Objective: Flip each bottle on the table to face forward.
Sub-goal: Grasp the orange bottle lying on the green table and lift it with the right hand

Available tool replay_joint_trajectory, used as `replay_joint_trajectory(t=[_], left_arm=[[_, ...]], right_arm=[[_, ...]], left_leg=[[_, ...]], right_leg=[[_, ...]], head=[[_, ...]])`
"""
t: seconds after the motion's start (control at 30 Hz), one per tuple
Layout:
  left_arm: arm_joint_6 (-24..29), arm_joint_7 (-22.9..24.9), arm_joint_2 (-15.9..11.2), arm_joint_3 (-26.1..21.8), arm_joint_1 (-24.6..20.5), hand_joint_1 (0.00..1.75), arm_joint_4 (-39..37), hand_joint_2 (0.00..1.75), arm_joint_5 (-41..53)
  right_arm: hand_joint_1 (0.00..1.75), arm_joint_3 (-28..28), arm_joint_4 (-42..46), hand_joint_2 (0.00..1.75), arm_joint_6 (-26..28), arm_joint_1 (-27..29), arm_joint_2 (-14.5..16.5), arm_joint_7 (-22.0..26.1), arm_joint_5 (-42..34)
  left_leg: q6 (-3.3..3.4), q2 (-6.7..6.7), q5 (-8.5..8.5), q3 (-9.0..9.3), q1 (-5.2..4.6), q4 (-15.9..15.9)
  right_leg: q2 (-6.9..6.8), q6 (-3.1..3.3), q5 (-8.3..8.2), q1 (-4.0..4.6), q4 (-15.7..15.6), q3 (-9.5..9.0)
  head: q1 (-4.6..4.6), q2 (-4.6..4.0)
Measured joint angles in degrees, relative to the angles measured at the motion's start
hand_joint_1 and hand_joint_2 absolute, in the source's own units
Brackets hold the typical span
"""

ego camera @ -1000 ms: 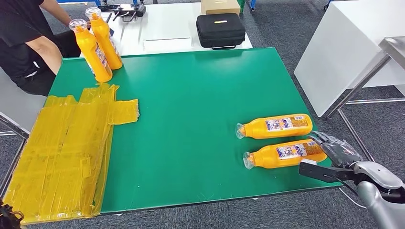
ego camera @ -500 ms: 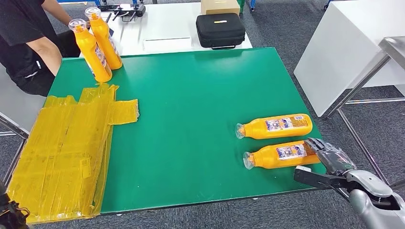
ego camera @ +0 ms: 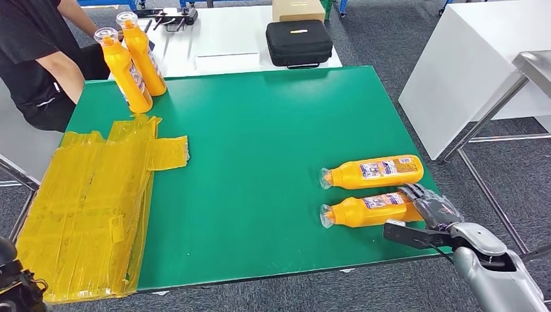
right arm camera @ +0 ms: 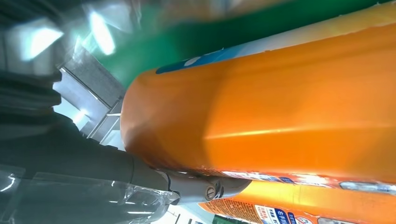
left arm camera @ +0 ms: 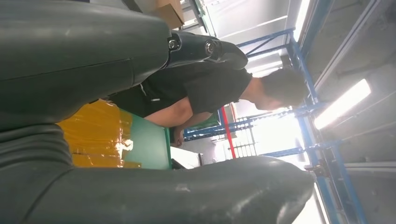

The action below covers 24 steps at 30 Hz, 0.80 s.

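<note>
Two orange bottles lie on their sides at the right of the green table (ego camera: 260, 130), caps pointing left. My right hand (ego camera: 434, 211) is at the base end of the near bottle (ego camera: 364, 212), with its fingers (ego camera: 416, 194) over the top and its thumb (ego camera: 409, 234) along the near side. In the right wrist view that bottle (right arm camera: 280, 102) sits against the palm, and the far bottle (right arm camera: 303, 207) lies behind it. The far bottle (ego camera: 373, 172) lies free. Two more orange bottles (ego camera: 125, 70) (ego camera: 144, 53) stand upright at the far left corner. My left hand (left arm camera: 93, 70) is raised and holds nothing.
A person in black (ego camera: 32, 58) sits at the table's far left corner. A crumpled yellow sheet (ego camera: 91, 195) covers the left part of the table. Behind it, a white table carries a black case (ego camera: 299, 42) and a cardboard box (ego camera: 299, 8). Another white table (ego camera: 468, 65) stands to the right.
My right hand has moved left onto the near bottle's base. That bottle has slid a little to the left. The other bottles have not moved.
</note>
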<state>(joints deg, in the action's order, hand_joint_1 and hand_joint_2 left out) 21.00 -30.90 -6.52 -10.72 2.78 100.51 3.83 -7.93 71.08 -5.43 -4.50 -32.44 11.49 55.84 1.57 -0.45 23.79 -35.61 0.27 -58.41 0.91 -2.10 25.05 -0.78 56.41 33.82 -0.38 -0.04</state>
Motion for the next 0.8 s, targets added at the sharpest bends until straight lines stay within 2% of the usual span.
replay_joint_trajectory(t=[0.23,0.5,0.67,0.73,0.8], left_arm=[[1.04,-0.53,-0.03,0.99,-1.63,0.0,-1.77,0.0,-0.76],[1.69,-0.81,-0.28,1.67,-4.04,0.0,-3.64,0.0,-1.56],[-0.81,0.13,-0.89,2.27,-5.87,0.0,-5.42,0.0,-5.1],[-4.59,1.89,-1.14,2.46,-6.07,0.0,-6.04,0.87,-9.85],[-9.35,3.95,-1.4,2.5,-6.08,0.0,-6.78,1.75,-16.02]], right_arm=[[1.75,-0.53,-1.69,1.75,0.47,-1.38,0.61,0.87,0.89],[1.75,-2.4,-6.86,1.75,0.94,-5.92,1.51,2.32,2.56],[1.75,-3.57,-9.12,1.75,1.74,-7.5,1.64,3.85,0.77],[1.75,-3.41,-8.62,1.75,0.24,-7.02,1.61,6.14,-4.55],[1.75,-2.72,-6.26,1.75,-4.45,-5.22,1.55,9.73,-14.05]], left_leg=[[0.0,0.0,0.01,0.15,0.0,0.0],[0.0,0.08,0.01,0.33,0.01,0.0],[-0.02,0.19,0.02,0.48,0.01,0.0],[-0.02,0.19,0.02,0.52,0.01,0.0],[-0.01,0.16,0.01,0.49,0.01,0.0]], right_leg=[[0.0,0.0,0.0,0.01,0.0,-0.15],[0.03,0.03,-0.02,0.06,0.0,-0.3],[0.11,0.08,-0.06,0.06,-0.01,-0.4],[0.11,0.08,-0.06,0.05,-0.02,-0.44],[0.09,0.08,-0.06,0.05,-0.02,-0.47]], head=[[0.0,0.0],[0.01,0.0],[0.01,0.0],[0.01,0.0],[0.01,0.0]])
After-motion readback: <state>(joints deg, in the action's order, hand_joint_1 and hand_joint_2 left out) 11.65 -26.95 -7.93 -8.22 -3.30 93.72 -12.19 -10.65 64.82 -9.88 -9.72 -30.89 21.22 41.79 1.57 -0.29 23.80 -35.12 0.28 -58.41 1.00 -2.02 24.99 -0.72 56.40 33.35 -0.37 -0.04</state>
